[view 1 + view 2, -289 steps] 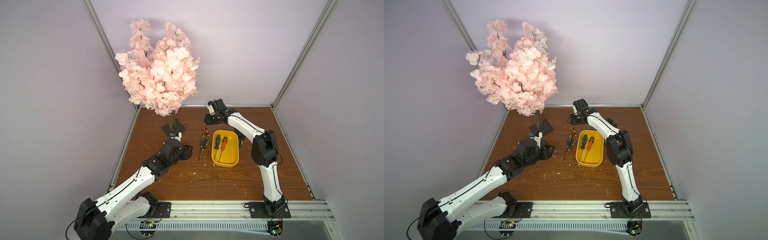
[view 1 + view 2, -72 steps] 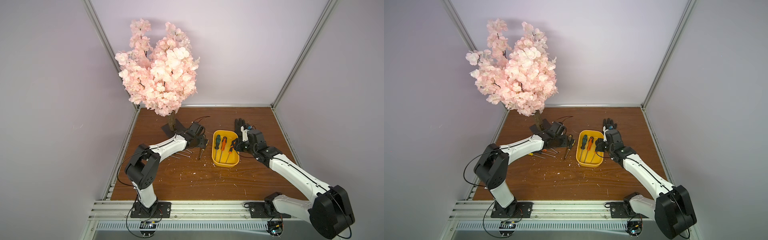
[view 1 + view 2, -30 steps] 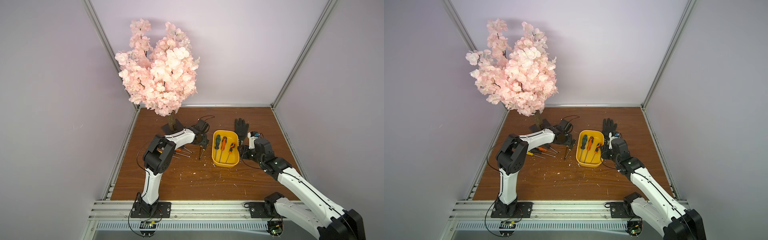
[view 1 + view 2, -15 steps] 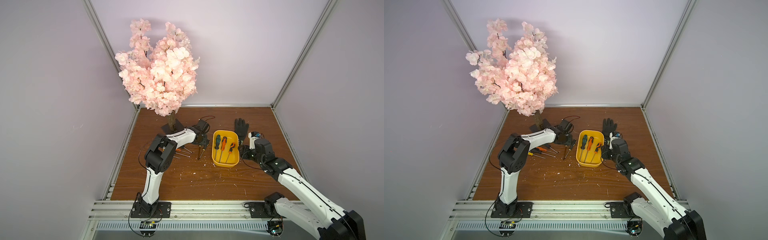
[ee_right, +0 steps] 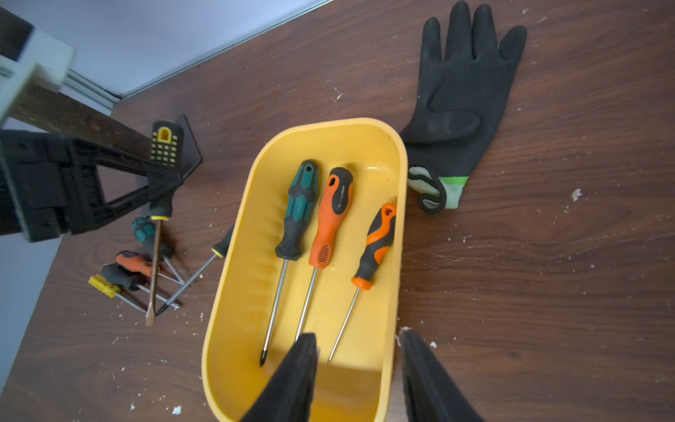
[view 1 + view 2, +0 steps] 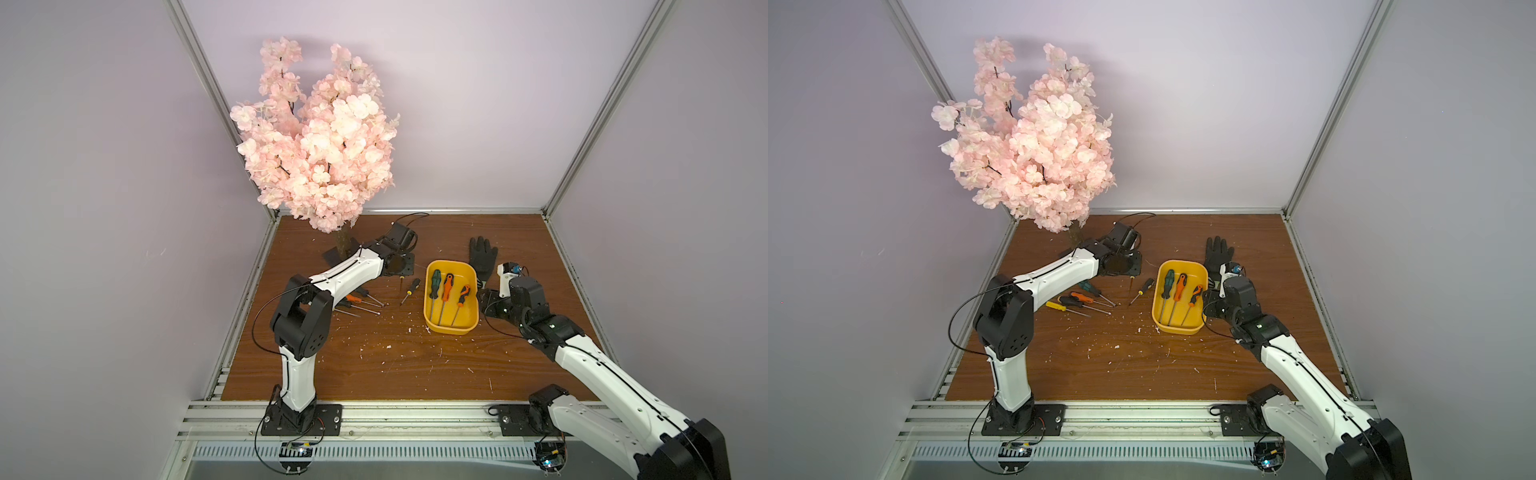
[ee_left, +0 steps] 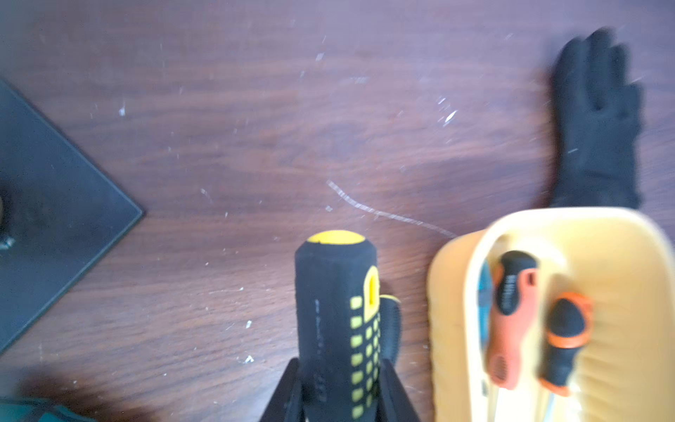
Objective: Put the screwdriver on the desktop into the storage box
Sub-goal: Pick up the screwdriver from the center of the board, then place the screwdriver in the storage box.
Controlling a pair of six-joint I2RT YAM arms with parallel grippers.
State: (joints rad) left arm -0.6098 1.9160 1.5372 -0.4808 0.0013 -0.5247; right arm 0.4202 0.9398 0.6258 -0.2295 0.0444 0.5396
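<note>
My left gripper (image 7: 339, 369) is shut on the black-and-yellow handle of a screwdriver (image 7: 336, 310); in the right wrist view its brown shaft (image 5: 155, 263) slants down over the desktop (image 6: 395, 365). The gripper (image 6: 402, 266) is just left of the yellow storage box (image 6: 451, 328). In the box lie three screwdrivers: green (image 6: 434, 282), orange (image 6: 446, 286), orange-black (image 6: 462, 295). My right gripper (image 5: 359, 350) is open over the box's right wall (image 5: 396, 343), one finger inside, one outside. A small black-yellow screwdriver (image 6: 1146, 286) lies beside the box; several more (image 6: 1079, 299) lie further left.
A black glove (image 6: 483, 255) lies behind the box's far right corner. A pink blossom tree (image 6: 320, 158) stands on a dark base plate (image 7: 54, 204) at the back left, close behind the left gripper. Aluminium rails edge the board; white flecks dot it.
The left gripper's jaws have closed on the black-and-yellow handle. Both arms have moved well away from where they were.
</note>
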